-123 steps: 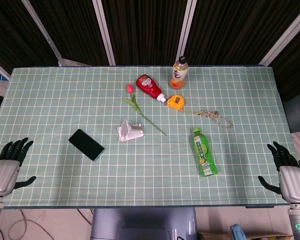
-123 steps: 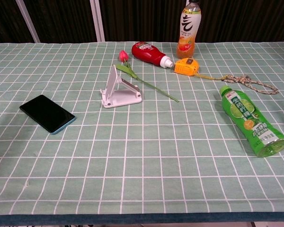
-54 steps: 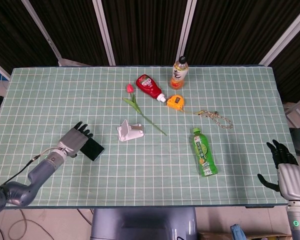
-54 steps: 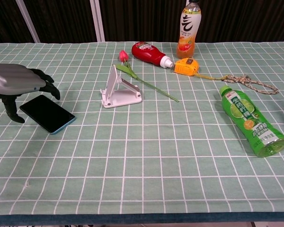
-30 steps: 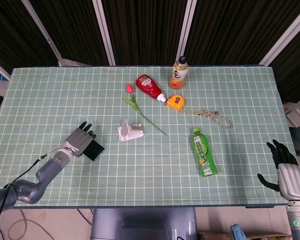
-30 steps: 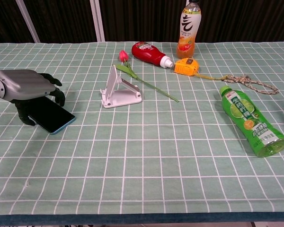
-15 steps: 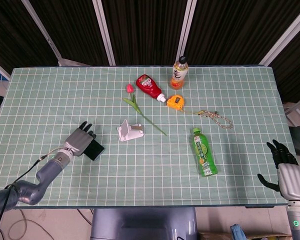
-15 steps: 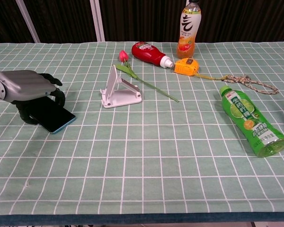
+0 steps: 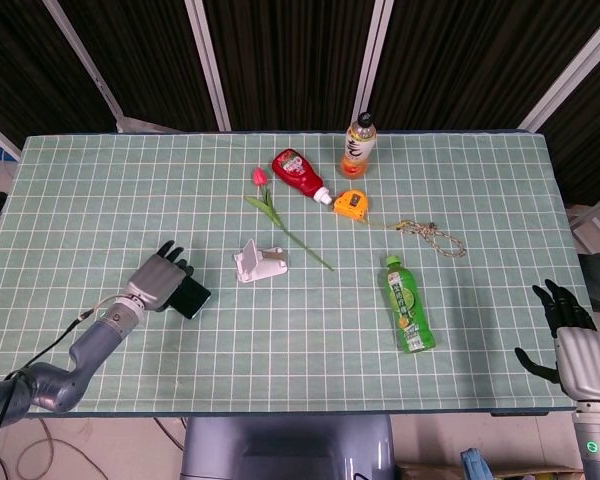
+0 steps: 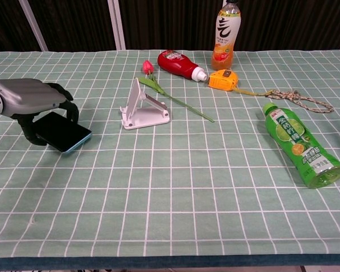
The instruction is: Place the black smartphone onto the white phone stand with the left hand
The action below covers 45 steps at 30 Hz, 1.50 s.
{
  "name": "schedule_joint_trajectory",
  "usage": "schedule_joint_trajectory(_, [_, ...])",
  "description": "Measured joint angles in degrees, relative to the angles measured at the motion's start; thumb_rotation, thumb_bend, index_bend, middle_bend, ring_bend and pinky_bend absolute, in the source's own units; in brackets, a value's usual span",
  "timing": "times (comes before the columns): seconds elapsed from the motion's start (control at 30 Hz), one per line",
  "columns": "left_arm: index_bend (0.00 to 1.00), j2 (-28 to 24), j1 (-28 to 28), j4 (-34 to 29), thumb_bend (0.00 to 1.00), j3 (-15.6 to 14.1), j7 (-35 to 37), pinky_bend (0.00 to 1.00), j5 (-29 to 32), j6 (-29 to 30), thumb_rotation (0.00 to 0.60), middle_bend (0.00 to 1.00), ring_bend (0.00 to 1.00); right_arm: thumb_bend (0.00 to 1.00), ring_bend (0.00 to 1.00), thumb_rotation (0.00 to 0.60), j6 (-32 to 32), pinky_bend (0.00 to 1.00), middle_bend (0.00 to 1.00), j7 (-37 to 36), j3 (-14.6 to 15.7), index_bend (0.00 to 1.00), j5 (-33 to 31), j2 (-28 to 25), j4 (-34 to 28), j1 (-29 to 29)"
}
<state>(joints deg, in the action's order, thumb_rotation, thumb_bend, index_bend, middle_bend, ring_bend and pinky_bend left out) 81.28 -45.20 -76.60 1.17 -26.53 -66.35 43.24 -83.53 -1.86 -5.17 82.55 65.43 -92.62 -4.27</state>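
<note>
The black smartphone [image 10: 63,132] with a blue edge is gripped by my left hand [image 10: 29,101] at the table's left side; the fingers wrap over its far edge and the thumb sits under its near edge. Its free end looks tilted slightly up off the cloth. From above, the left hand [image 9: 158,281] covers about half of the phone [image 9: 191,298]. The white phone stand [image 10: 143,110] stands empty to the right of the phone, a short gap away, also seen as the stand [image 9: 257,264]. My right hand [image 9: 570,340] hangs open off the table's front right corner, holding nothing.
A tulip [image 10: 170,93] lies just behind and right of the stand. Behind it are a red ketchup bottle [image 10: 179,64], an orange tape measure [image 10: 222,79] and an upright drink bottle [image 10: 225,35]. A rope [image 10: 299,100] and a lying green bottle [image 10: 296,143] occupy the right side.
My left hand has closed around the phone and raised it a little, shifting it slightly right toward the stand. The right hand has not moved.
</note>
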Motion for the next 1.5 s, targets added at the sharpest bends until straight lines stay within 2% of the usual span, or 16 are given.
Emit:
schedule_joint_trajectory(0.23, [0.53, -0.2, 0.8, -3.1, 0.26, 4.3, 2.9, 0.0, 3.6, 4.2, 0.6, 0.54, 0.07, 0.32, 0.0, 0.6, 0.0, 0.19, 0.06, -0.1, 0.0, 0.11, 0.1, 0.0, 0.0, 0.0])
schedule_joint_trajectory(0.43, [0.53, 1.7, 1.3, -6.3, 0.26, 9.0, 4.0, 0.0, 10.5, 8.7, 0.6, 0.54, 0.08, 0.32, 0.0, 0.6, 0.0, 0.19, 0.06, -0.2, 0.1, 0.11, 0.1, 0.0, 0.1, 0.0])
schedule_joint_trajectory(0.77, [0.53, 9.3, 0.0, -12.2, 0.26, 19.0, 4.0, 0.0, 25.7, 18.0, 0.6, 0.54, 0.08, 0.32, 0.0, 0.6, 0.2, 0.19, 0.06, -0.7, 0.1, 0.11, 0.1, -0.1, 0.1, -0.1])
schedule_joint_trajectory(0.97, [0.53, 14.7, -1.2, -13.3, 0.26, 23.9, 6.0, 0.0, 31.3, 22.4, 0.6, 0.54, 0.08, 0.32, 0.0, 0.6, 0.3, 0.19, 0.06, -0.9, 0.1, 0.11, 0.2, -0.2, 0.2, -0.1])
schedule_joint_trajectory(1.2, [0.53, 18.2, -2.6, -13.1, 0.26, 27.0, 7.3, 0.0, 37.1, 23.3, 0.6, 0.54, 0.08, 0.32, 0.0, 0.6, 0.4, 0.19, 0.06, -1.3, 0.2, 0.11, 0.3, -0.3, 0.3, -0.1])
schedule_joint_trajectory(1.5, [0.52, 19.6, -3.1, -11.3, 0.26, 27.8, 9.8, 0.0, 38.3, 21.1, 0.6, 0.54, 0.08, 0.32, 0.0, 0.6, 0.5, 0.19, 0.06, -1.4, 0.2, 0.11, 0.3, -0.3, 0.3, -0.2])
